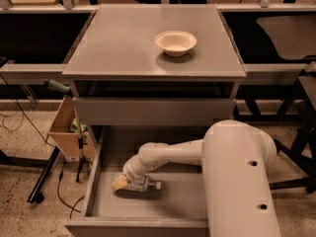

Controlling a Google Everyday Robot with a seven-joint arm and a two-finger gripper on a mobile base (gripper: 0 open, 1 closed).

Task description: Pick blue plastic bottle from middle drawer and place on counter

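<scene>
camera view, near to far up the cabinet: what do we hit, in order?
middle drawer front rim → gripper at the left end of the blue plastic bottle, same depth, on the drawer floor → closed upper drawer front → counter → bowl on the counter

gripper (120,182) in middle drawer (183,199) hides blue plastic bottle (147,184) end; arm (239,181) cut off below
</scene>
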